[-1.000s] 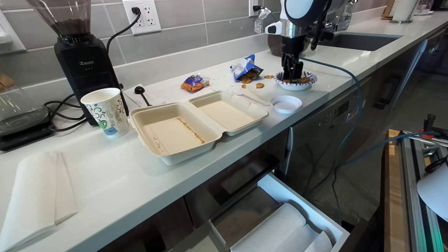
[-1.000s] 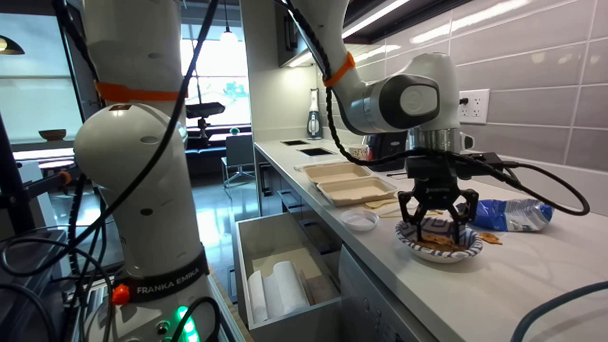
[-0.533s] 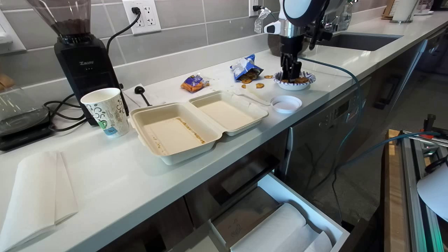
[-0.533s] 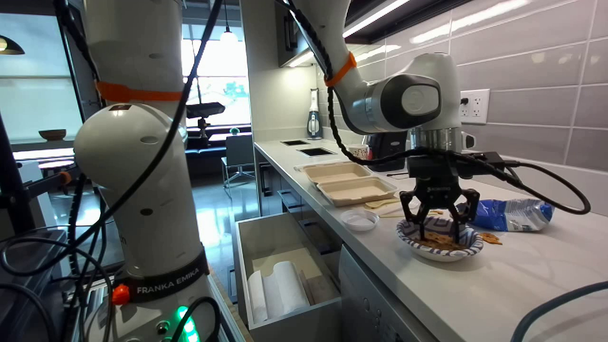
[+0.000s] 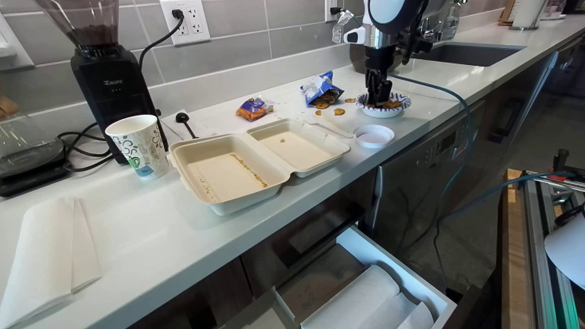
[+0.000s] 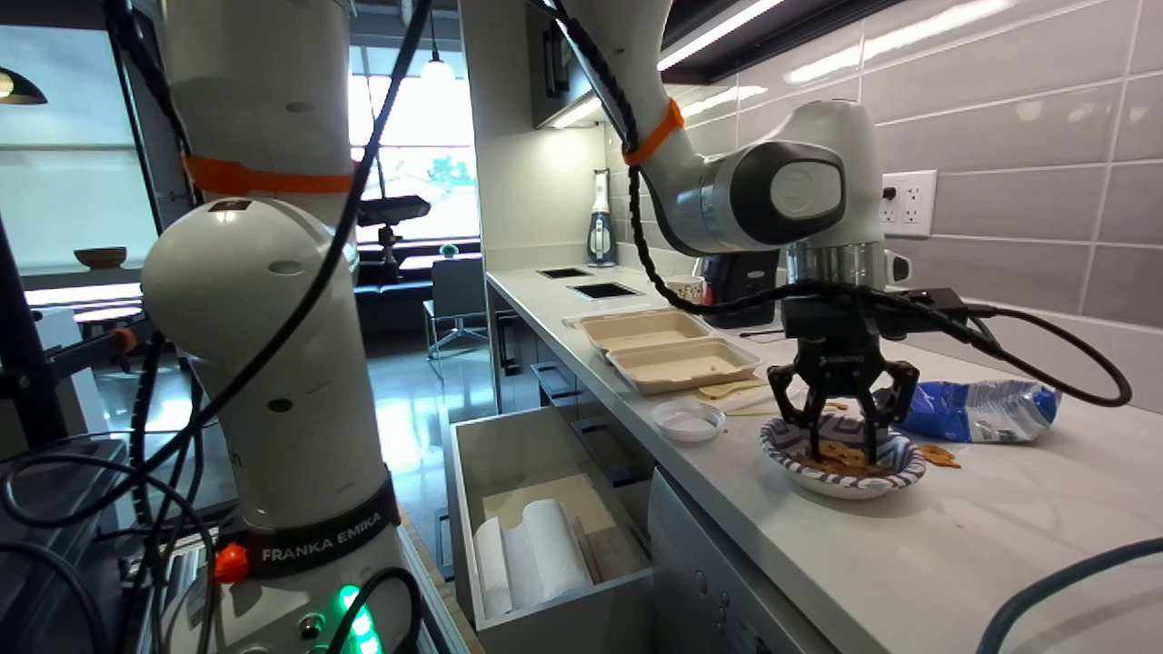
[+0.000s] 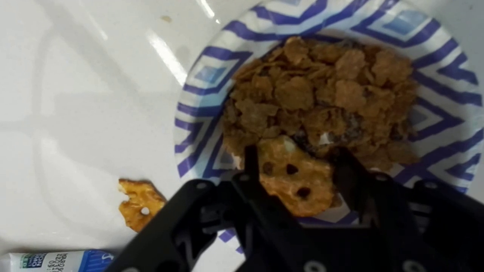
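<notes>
Your gripper [image 6: 843,457] has a matt finish; the pretzel crisp [image 7: 297,179] looks glazed, the cereal flakes [image 7: 321,90] rough and dry, and the paper bowl [image 7: 206,98] smooth with a sheen. Your counter [image 6: 1045,527] is smooth and glossy, the snack bag [image 6: 986,413] crinkled, shiny film, the takeaway box [image 5: 215,169] matt moulded fibre, and your arm [image 6: 863,191] glossy, with a polished metal collar [image 6: 836,264].

bowl [image 7: 200,109]: white, purple zigzags, light-blue diamonds
pretzel piece [image 7: 295,181]: golden brown
flakes [image 7: 321,90]: tan-brown
pincer [image 6: 843,457]: black
snack bag [image 6: 981,411]: blue, silver
clamshell [image 5: 297,151]: plain beige
surface [image 6: 1045,518]: white
</notes>
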### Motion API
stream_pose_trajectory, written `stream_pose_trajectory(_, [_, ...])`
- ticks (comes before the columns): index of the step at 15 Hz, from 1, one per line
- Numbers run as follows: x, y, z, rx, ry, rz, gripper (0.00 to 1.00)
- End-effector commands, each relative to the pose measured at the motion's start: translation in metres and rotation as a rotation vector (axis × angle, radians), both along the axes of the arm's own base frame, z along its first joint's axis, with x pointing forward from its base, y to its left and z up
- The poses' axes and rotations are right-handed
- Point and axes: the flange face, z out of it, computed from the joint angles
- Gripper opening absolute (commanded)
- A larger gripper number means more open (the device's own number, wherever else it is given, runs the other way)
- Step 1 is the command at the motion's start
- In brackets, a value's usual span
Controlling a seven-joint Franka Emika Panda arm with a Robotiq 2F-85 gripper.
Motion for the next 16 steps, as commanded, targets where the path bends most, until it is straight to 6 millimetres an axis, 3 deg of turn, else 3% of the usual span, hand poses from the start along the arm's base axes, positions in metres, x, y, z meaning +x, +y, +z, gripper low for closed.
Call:
stream_pose_trajectory(1, [0.0023, -0.0006, -0.0049, 0.014, 0.000, -0.001, 0.54])
stream_pose_trajectory(16, [-0.0008, -0.0006, 0.0025, 0.011, -0.019, 0.002, 0.53])
